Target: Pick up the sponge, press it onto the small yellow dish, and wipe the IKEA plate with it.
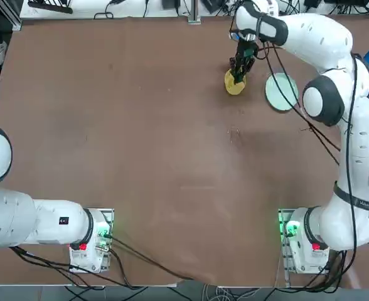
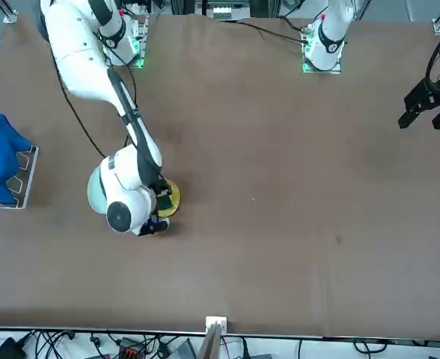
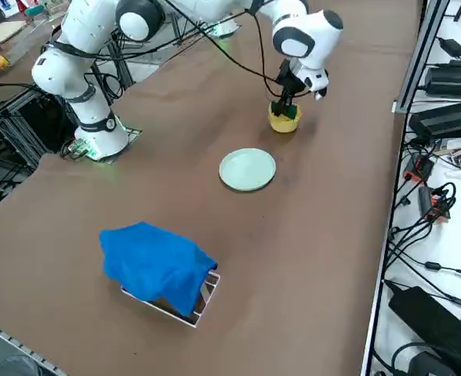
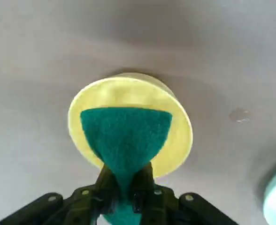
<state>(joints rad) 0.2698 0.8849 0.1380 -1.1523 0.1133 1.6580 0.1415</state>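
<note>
The green sponge (image 4: 125, 136) is pinched between the fingers of my right gripper (image 4: 124, 187), which is shut on it. It hangs right over the small yellow dish (image 4: 175, 136), its lower end reaching into the bowl. From overhead, the right gripper (image 1: 239, 70) stands above the small yellow dish (image 1: 234, 86) a little right of the table's centre. The side view shows the sponge (image 3: 284, 110) down in the small yellow dish (image 3: 283, 121). The pale blue-green IKEA plate (image 1: 280, 91) lies flat on the table just beside the dish, bare; the IKEA plate (image 3: 248, 169) is apart from the gripper.
A blue cloth (image 3: 156, 263) is draped over a metal rack (image 3: 203, 301) near the table's right edge. Black cables (image 1: 297, 110) from the right arm trail across the plate's area. The black gripper of my left arm hangs at the opposite side.
</note>
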